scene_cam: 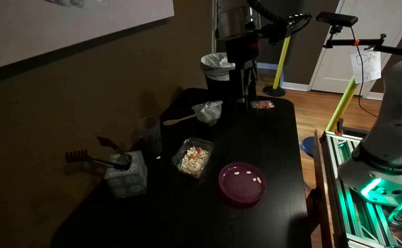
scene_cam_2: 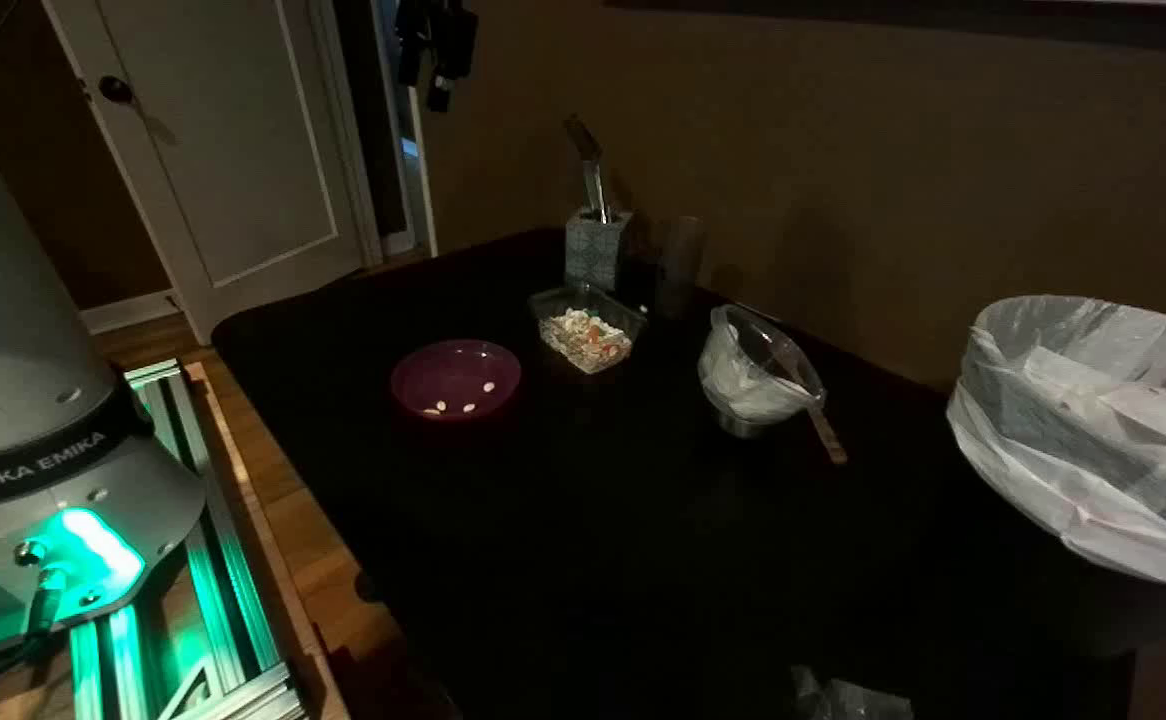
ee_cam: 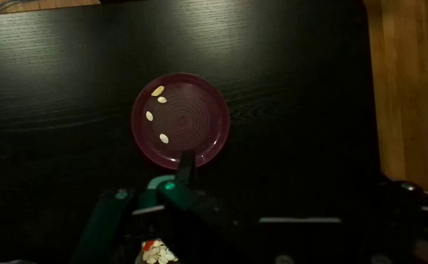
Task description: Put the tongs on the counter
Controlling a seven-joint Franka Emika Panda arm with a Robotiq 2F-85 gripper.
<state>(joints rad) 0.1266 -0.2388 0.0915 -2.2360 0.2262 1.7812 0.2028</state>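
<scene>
What look like the tongs [scene_cam_2: 595, 188] stand upright in a patterned grey-white box, their slender silvery shaft showing in an exterior view. In an exterior view [scene_cam: 99, 161], two dark arms spread from the box in a V, one with a forked head; their lower ends are hidden. The counter [scene_cam: 256, 224] is the long black tabletop, also filling the wrist view [ee_cam: 291, 91]. My gripper [scene_cam: 246, 98] points down, high above the counter, well away from the box. In the wrist view my gripper [ee_cam: 283, 170] has its fingers wide apart with nothing seen between them.
The box [scene_cam: 127, 177] stands by the wall beside a clear cup [scene_cam: 151, 132]. A pink plate [ee_cam: 214, 121] holds several seeds. A clear seed container [scene_cam: 194, 158], a clear bowl with a wooden spoon [scene_cam_2: 758, 370], a small packet [scene_cam: 263, 104] and a lined bin [scene_cam_2: 1093, 450] also show.
</scene>
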